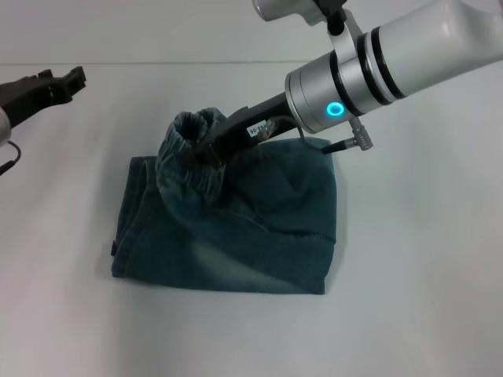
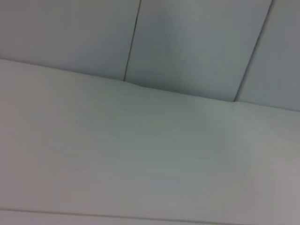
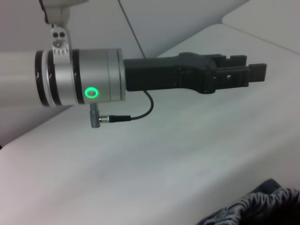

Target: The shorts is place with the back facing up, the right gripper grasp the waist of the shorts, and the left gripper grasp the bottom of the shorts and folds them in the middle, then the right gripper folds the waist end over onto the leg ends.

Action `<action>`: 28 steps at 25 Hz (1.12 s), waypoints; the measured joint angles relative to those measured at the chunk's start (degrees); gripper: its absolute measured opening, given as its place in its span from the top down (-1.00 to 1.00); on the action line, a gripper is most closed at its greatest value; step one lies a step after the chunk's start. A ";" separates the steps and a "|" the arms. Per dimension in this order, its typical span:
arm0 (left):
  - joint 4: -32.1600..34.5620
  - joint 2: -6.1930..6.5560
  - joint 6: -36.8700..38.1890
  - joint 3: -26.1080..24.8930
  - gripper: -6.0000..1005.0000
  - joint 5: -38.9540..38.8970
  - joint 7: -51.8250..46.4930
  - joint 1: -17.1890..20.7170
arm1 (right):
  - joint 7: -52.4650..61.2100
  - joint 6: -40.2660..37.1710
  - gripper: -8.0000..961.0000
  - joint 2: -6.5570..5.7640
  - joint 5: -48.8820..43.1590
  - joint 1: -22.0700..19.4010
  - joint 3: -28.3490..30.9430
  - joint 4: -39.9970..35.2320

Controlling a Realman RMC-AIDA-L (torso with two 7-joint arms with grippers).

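Note:
The blue-green denim shorts [image 1: 236,243] lie folded in half on the white table [image 1: 416,259]. My right gripper [image 1: 207,151], a black claw on a silver wrist with a cyan ring light, is shut on the waist of the shorts [image 1: 189,137]. It holds that crinkled band lifted and curled above the cloth, toward the left half. A straight stitched edge [image 1: 132,212] lies flat at the left. My left gripper [image 1: 72,78] hangs apart at the far left, off the shorts. In the right wrist view the left gripper [image 3: 255,72] is seen side-on above the table, and the waistband [image 3: 262,206] shows at the corner.
White tabletop surrounds the shorts on all sides, ending at a pale back wall [image 1: 157,31]. The left wrist view shows only white table [image 2: 140,159] and wall panels [image 2: 187,42]. A thin cable [image 3: 136,115] loops under the left wrist.

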 joint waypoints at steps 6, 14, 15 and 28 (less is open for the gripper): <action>-0.11 0.00 -0.08 1.39 -0.09 -0.04 0.01 -0.24 | -1.05 0.50 0.69 -0.21 -0.74 0.25 -2.84 0.04; -0.18 0.00 -0.36 1.59 -0.09 -0.04 0.01 -0.32 | -1.05 3.03 0.28 -0.26 -2.97 -1.41 -3.03 -2.78; -0.19 0.00 -0.37 1.55 -0.09 -0.04 0.01 -0.30 | -1.20 2.99 0.22 -0.27 -2.80 -2.51 -2.99 -4.11; 0.93 0.16 10.21 -5.82 -0.23 -3.41 1.21 1.54 | -13.24 -1.43 -0.80 -0.57 15.50 -25.47 0.82 -19.40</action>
